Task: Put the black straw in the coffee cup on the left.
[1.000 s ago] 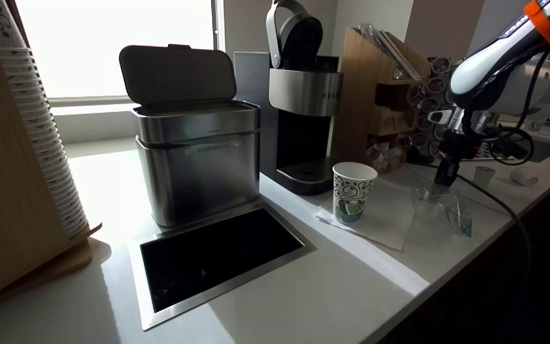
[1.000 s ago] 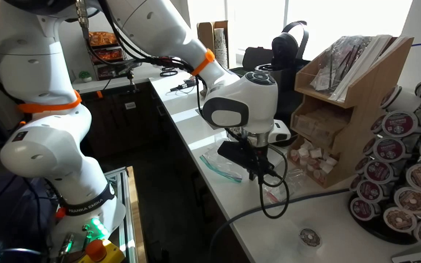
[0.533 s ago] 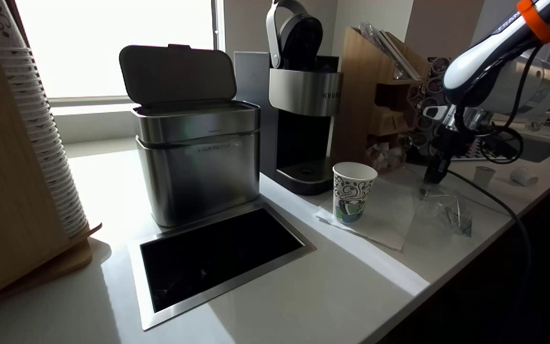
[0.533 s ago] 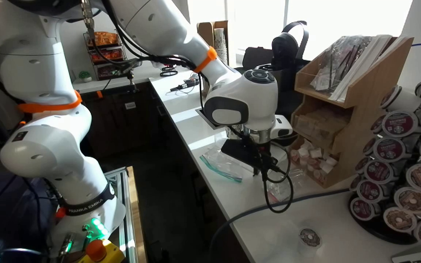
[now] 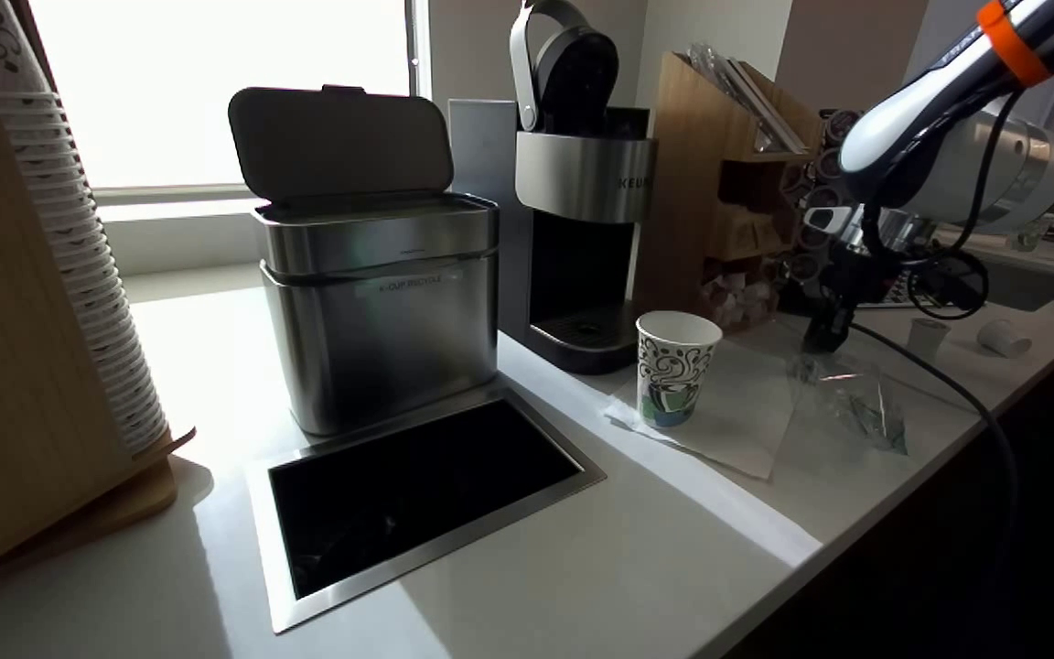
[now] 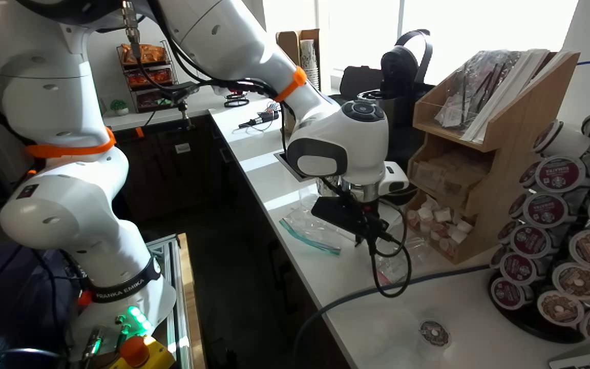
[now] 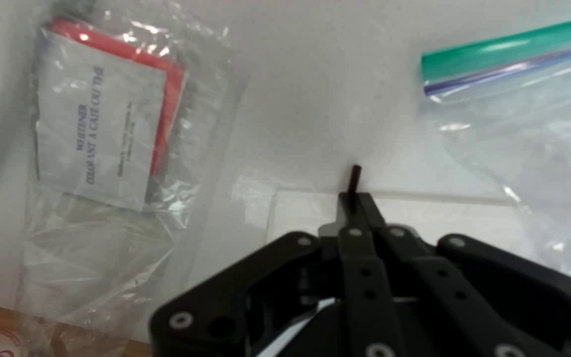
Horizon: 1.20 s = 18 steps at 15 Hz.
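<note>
One short end of the black straw (image 7: 355, 177) sticks out beyond the pincer (image 7: 358, 201), which is clenched upon it.

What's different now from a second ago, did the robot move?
In an exterior view, the gripper moved a bit toward the paper cup. In the wrist view it holds the black straw; the earlier pictures don't show when it took hold. A clear bag near it looks slightly shifted. The cup still stands upright, and the coffee machine stayed put.
</note>
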### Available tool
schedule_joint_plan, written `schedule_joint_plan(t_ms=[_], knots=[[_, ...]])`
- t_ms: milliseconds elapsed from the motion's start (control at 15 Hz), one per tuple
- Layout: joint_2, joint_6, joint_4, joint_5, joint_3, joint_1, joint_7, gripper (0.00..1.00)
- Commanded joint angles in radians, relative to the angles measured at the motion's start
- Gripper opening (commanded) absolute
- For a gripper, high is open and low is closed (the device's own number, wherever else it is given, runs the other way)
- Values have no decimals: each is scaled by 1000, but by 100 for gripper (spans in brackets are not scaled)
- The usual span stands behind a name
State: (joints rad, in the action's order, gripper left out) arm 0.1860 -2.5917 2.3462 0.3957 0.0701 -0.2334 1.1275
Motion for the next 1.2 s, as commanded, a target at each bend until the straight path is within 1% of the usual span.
schedule_joint_plan(t_ms=[0,533,733,1133], knots=[[13,-21,2,23,-11,-17,34,0],[-27,-42,33,35,-13,-22,44,0],[-49,-57,49,77,-20,-27,82,0],[-49,-40,56,95,-11,-20,103,0]])
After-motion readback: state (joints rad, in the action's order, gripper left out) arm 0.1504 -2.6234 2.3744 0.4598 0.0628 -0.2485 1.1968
